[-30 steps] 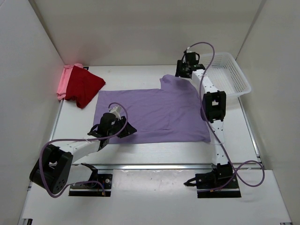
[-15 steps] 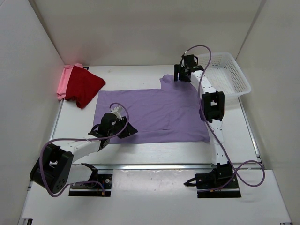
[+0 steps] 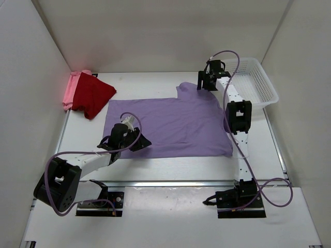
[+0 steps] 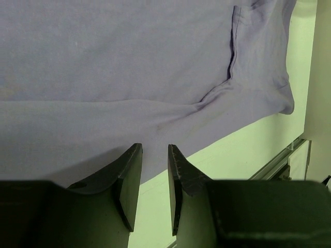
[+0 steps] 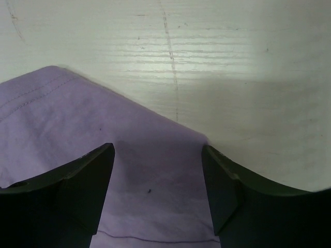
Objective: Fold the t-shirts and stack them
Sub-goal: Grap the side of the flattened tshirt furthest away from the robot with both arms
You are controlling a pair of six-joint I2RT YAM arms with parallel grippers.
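- My left gripper (image 4: 154, 150), at the near-left hem: its two dark fingers stand a narrow gap apart, and I see nothing pinched between them.
- Its fingertips sit over the edge of the lavender purple collared fabric shirt (image 3: 170, 121). I cannot tell whether they touch the cloth.
- My right gripper (image 5: 158, 150), at the far side: jaws spread wide, holding nothing and hanging above the same shirt's far right edge, with bare tabletop showing beyond the cloth.
- The purple shirt lies spread flat across the middle of the white table (image 3: 170, 163), between the two arms, with a sleeve seam and a few soft creases at its near-right corner.
- In the far left corner, a dark red fabric shirt (image 3: 93, 94) lies rumpled on top of a pink fabric shirt (image 3: 69, 93), just beside the purple one.
- A white mesh plastic basket (image 3: 251, 82) sits at the far right, just past the right arm.
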